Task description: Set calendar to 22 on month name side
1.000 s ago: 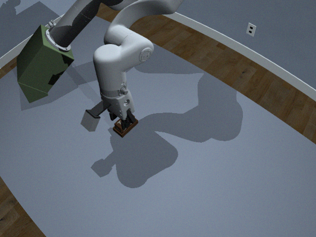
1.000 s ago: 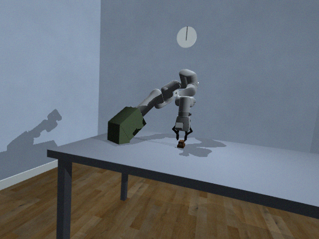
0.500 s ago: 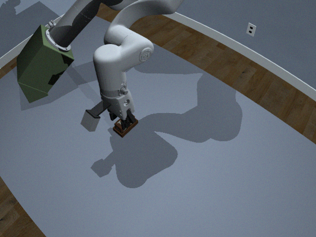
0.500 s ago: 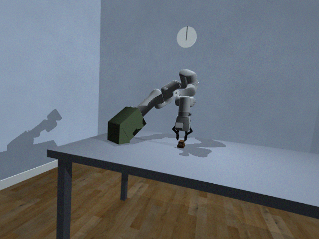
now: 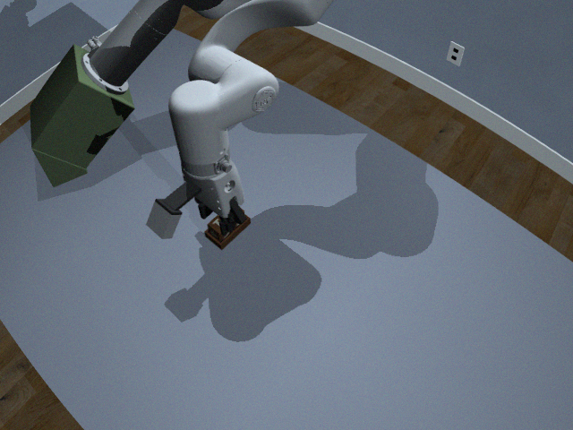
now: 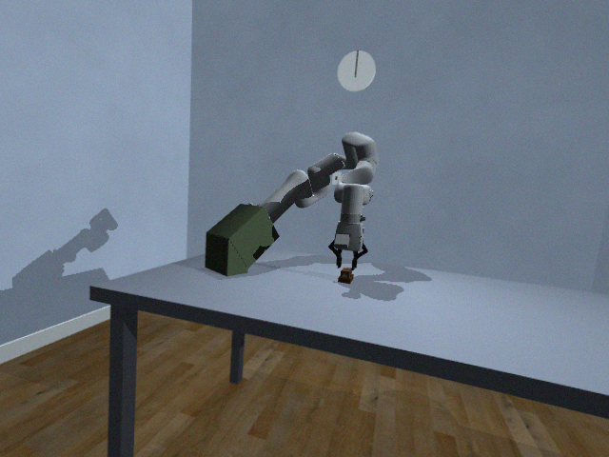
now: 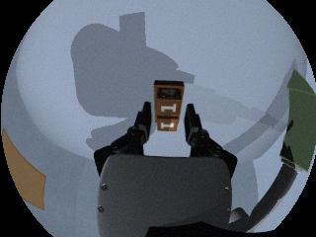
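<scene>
Grey tabletop is carrying the whole scene, with wooden floor and a pale skirting board running around it. Far to the left of the fingers, a dark green pedestal is sitting on the tabletop, and the white arm is reaching out from it and bending down. Just left of the fingers, a small grey box is sticking out sideways from the wrist on a dark bracket.

The black fingers are pointing straight down and standing about half spread, pinching nothing. In the wrist view they are framing the calendar tray from both sides, with a gap showing between each pad and the tray's walls. In the exterior view their tips are hanging just above the top of the calendar, and I cannot tell whether they are touching it.

The small brown tray is lying flat on the tabletop directly below and between the fingers. Two orange-brown cubes are sitting in it side by side, lined up along the gap between the fingers. White marks are showing on them, readable as 1 in the wrist view.

Far to the right of the fingers, a white socket is showing on the wall.
</scene>
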{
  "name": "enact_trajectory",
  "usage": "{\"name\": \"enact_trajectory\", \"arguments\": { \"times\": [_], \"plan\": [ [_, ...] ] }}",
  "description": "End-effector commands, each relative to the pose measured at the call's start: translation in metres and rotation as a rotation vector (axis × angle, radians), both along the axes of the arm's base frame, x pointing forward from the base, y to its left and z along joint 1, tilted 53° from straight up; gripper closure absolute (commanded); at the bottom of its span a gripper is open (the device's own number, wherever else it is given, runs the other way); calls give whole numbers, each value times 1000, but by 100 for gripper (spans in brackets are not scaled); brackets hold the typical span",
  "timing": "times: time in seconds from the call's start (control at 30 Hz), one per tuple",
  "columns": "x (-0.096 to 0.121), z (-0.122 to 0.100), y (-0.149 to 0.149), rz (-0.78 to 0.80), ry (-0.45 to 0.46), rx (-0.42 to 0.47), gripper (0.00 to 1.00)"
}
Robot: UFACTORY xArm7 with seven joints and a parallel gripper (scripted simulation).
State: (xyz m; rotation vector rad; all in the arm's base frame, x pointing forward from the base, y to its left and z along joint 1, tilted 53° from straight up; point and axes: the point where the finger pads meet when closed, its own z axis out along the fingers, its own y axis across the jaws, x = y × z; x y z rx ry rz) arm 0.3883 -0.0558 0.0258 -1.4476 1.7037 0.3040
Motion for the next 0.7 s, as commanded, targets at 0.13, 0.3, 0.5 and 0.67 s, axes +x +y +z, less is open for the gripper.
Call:
{"name": "enact_trajectory", "arguments": {
  "times": [0.13,0.3,0.5,0.67],
  "plan": [
    [2,-2,0,-3,-1,-2,51],
    [5,-6,5,-3,-1,-2,51],
    [8,-10,10,-3,-1,-2,51],
    [11,-15,14,-3,-1,-2,51]
  ]
}}
